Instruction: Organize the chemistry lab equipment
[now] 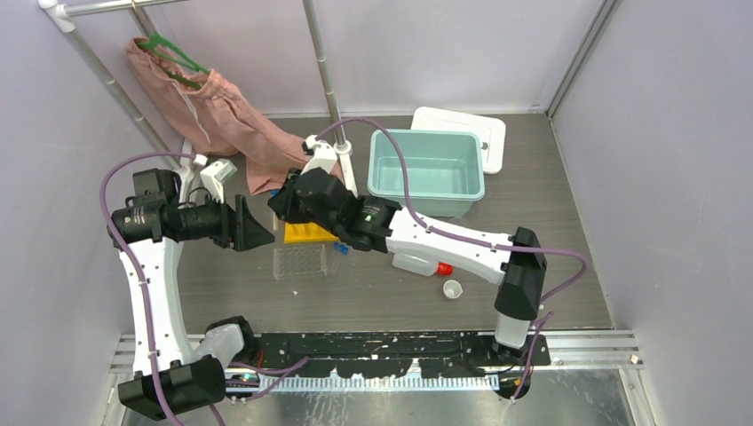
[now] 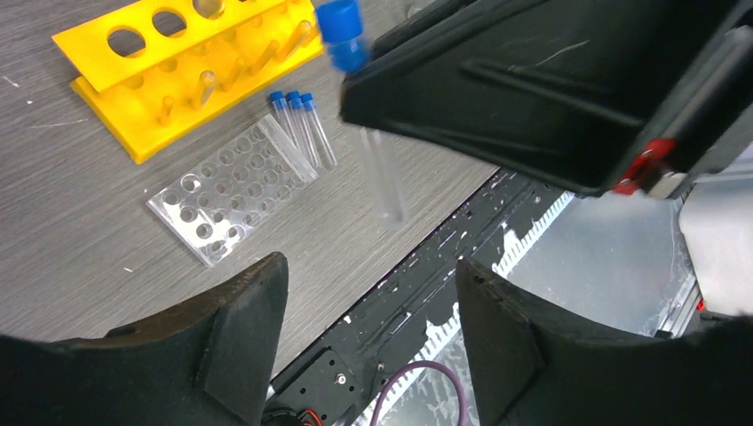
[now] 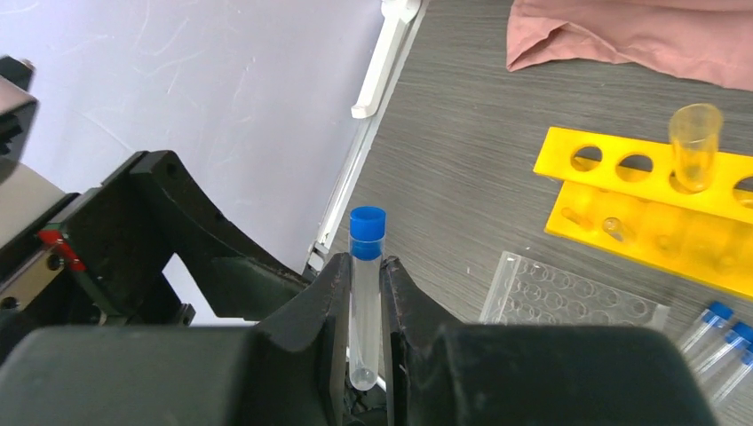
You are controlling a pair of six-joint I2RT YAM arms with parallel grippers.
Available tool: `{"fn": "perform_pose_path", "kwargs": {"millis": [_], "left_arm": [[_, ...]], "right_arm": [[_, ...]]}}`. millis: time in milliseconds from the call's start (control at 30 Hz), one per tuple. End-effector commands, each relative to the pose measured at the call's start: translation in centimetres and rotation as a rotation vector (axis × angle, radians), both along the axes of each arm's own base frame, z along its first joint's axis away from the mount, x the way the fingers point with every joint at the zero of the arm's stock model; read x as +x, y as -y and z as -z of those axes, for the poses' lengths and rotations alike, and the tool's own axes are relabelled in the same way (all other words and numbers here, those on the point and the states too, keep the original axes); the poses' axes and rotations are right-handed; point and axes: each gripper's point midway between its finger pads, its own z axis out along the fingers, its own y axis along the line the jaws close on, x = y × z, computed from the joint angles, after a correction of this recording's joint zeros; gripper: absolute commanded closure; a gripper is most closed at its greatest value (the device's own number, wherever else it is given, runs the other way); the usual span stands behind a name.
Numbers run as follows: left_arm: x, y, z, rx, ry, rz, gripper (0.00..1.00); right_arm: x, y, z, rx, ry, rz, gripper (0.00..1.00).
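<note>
Blue-capped tube point(image 3: 366, 302) is standing upright between the fingers of the right gripper point(image 3: 365, 271), which is clamping it by its clear body with the cap sticking out above the pads. It is hanging in the air to the left of the yellow tube rack point(image 1: 306, 233), off the table. The left gripper point(image 2: 368, 328) is facing it from close by, its jaws standing apart with nothing between them; in the left wrist view the tube's rounded tip is hovering just short of that gap. On the table, a clear well tray point(image 2: 226, 191) is lying just in front of the rack, and three more capped tubes point(image 2: 302, 124) are lying side by side against the tray's edge. One yellowish tube point(image 3: 694, 142) is standing in a rack hole. Further right, a white squeeze bottle point(image 1: 417, 264) is lying on its side near a tiny white cup point(image 1: 452, 288).
</note>
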Motion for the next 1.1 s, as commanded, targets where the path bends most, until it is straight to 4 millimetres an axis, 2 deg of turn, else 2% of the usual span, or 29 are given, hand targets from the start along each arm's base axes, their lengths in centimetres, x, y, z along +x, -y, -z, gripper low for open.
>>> {"fn": "perform_pose_path", "kwargs": {"millis": [0, 300, 433, 467, 500, 633, 700, 833, 1067], "left_arm": [[-0.1, 0.6, -1.5, -0.032, 0.049, 0.021, 0.33], [1.1, 0.1, -1.0, -0.035, 0.031, -0.02, 0.51], [1.5, -0.2, -0.7, -0.019, 0.029, -0.033, 0.66], [1.5, -0.3, -0.7, -0.014, 0.029, -0.036, 0.7], [1.5, -0.4, -0.6, -0.01, 0.029, -0.037, 0.75], [1.5, -0.6, -0.3, 0.017, 0.05, -0.034, 0.89], [1.6, -0.7, -0.1, 0.032, 0.068, -0.036, 0.92], [1.1, -0.4, -0.2, 0.04, 0.123, -0.008, 0.96], [1.0, -0.2, -0.6, 0.039, 0.164, -0.002, 0.98]], "right_arm": [[-0.8, -1.6, -3.4, 0.14, 0.043, -0.008, 0.99], [-1.7, -2.7, -4.1, 0.18, 0.062, -0.021, 0.99], [-1.7, -2.9, -3.5, 0.17, 0.059, -0.022, 0.99], [-1.7, -2.9, -3.4, 0.165, 0.057, -0.025, 0.97], [-1.8, -2.9, -3.3, 0.162, 0.051, -0.03, 0.91], [-1.7, -3.1, -3.0, 0.109, -0.002, -0.076, 0.58], [-1.4, -2.9, -2.7, 0.069, -0.044, -0.113, 0.52], [-1.5, -2.7, -2.7, 0.028, -0.102, -0.206, 0.48], [-1.9, -2.4, -2.8, 0.03, -0.143, -0.307, 0.5]]}}
